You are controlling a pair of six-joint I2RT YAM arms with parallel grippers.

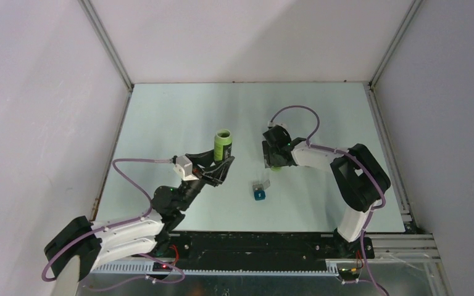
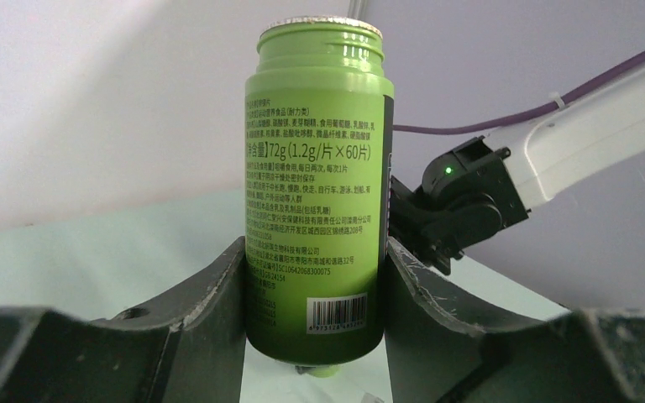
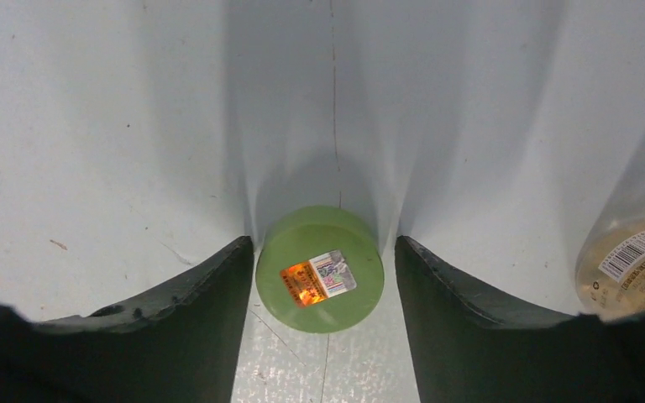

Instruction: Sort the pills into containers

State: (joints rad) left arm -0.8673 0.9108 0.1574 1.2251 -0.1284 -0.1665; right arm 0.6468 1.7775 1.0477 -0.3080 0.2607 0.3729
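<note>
The left gripper (image 1: 222,160) is clamped low on the body of the green bottle (image 2: 315,193). The bottle stands upright over the pale table (image 1: 160,123), left of the middle, and its threaded neck is bare. The right gripper (image 3: 323,245) points down at the table. Its jaws are apart, one on each side of the round green cap (image 3: 319,269). The cap lies flat with a small sticker (image 3: 319,275) facing up. A small pale bottle (image 1: 260,187) lies just beside the cap, to the right.

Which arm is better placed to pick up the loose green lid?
Right: the right hand brackets the lid on the table; the left hand is busy gripping the green bottle.
</note>
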